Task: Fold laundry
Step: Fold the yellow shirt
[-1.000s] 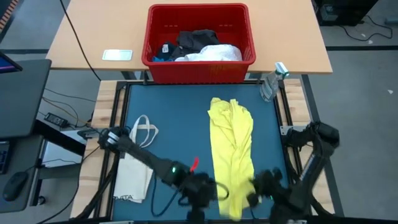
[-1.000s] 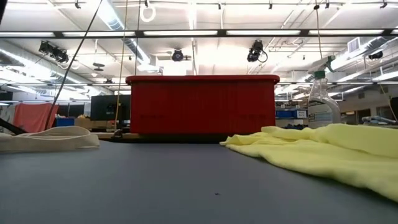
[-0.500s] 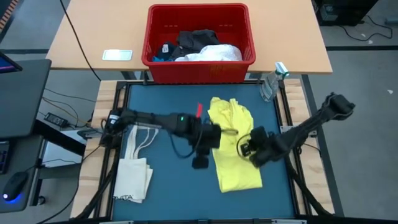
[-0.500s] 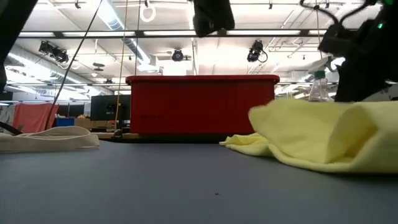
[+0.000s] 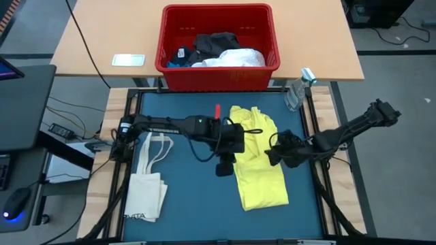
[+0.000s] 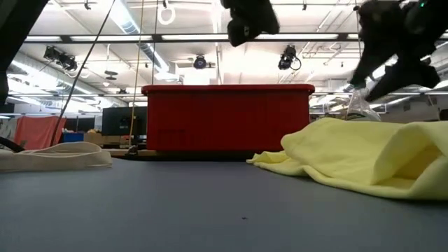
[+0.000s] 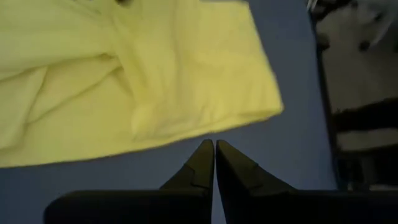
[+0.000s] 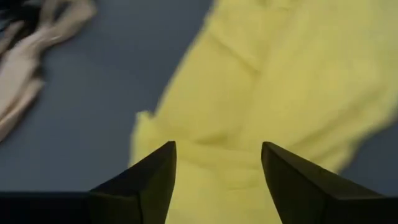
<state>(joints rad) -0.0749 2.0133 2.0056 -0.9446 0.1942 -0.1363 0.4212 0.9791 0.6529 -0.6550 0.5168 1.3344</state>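
From above, the yellow garment (image 5: 257, 158) lies doubled over on the mat, with the left gripper (image 5: 225, 165) at its left edge and the right gripper (image 5: 278, 151) at its right. The left wrist view shows that gripper's fingers pressed together and empty; the right wrist view shows the right's spread apart over the cloth. One fold looks laid, so next would be a fresh grip on an edge for a second fold.

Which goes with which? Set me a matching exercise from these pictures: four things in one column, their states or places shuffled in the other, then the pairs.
Column one:
1. yellow garment
2. red bin
3. left gripper
4. right gripper

Column two:
A. jaws open, over the yellow cloth
B. jaws shut, at the cloth's edge
C. holds dark and white clothes
D. lies on the blue mat

Pairs: 1-D, 2-C, 3-B, 4-A
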